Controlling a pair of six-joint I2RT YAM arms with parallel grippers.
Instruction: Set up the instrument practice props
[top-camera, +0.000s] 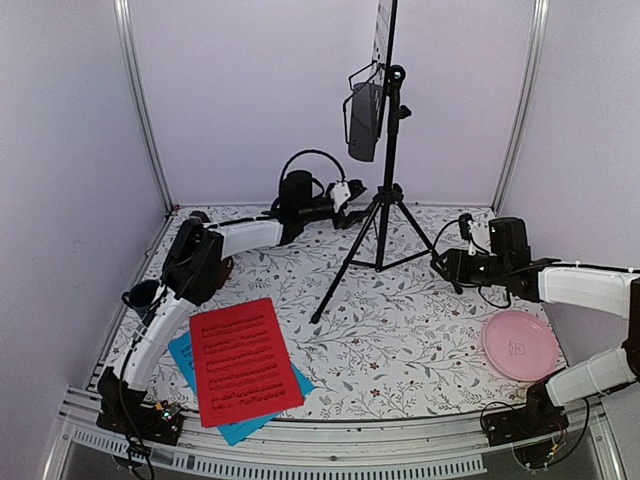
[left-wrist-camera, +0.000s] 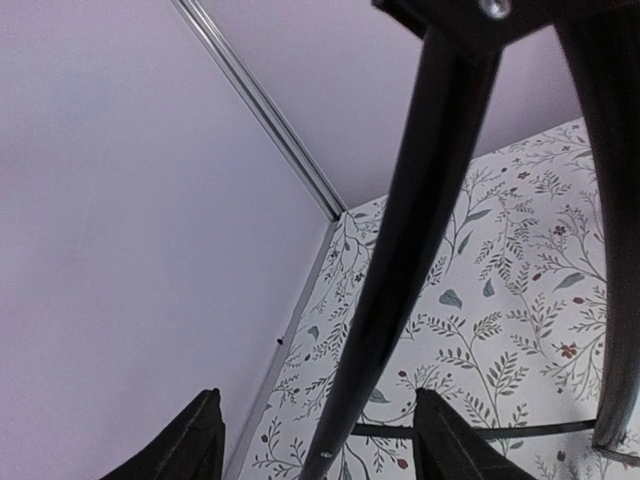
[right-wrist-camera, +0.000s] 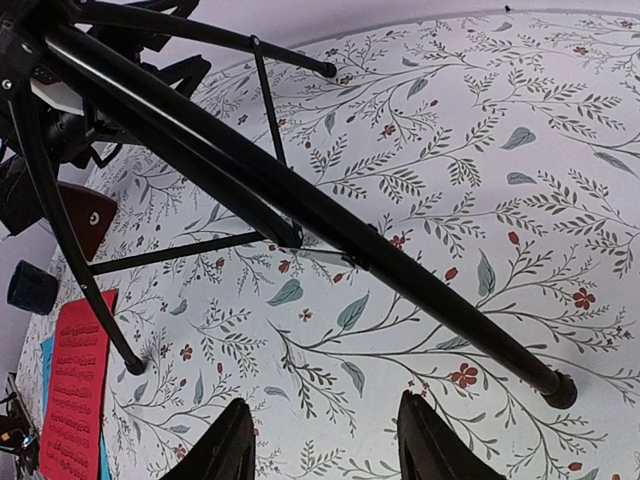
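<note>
The black music stand (top-camera: 388, 160) stands on its tripod legs at the back middle, its perforated desk (top-camera: 364, 120) hanging edge-on. My left gripper (top-camera: 350, 192) is open around a tripod leg (left-wrist-camera: 380, 300) that passes between its fingers (left-wrist-camera: 196, 446). My right gripper (top-camera: 446, 263) is open and empty just short of the right leg (right-wrist-camera: 420, 280) and its foot (right-wrist-camera: 560, 389). The red sheet (top-camera: 244, 360) lies on the cyan sheet (top-camera: 188, 356) at the front left. A bit of the brown metronome (top-camera: 223, 268) shows under my left arm, and also in the right wrist view (right-wrist-camera: 85, 216).
A dark blue mug (top-camera: 141, 295) sits at the left edge. A pink plate (top-camera: 520, 343) lies at the right by my right arm. Enclosure walls and metal corner posts (top-camera: 145, 110) ring the floral table (top-camera: 400, 330).
</note>
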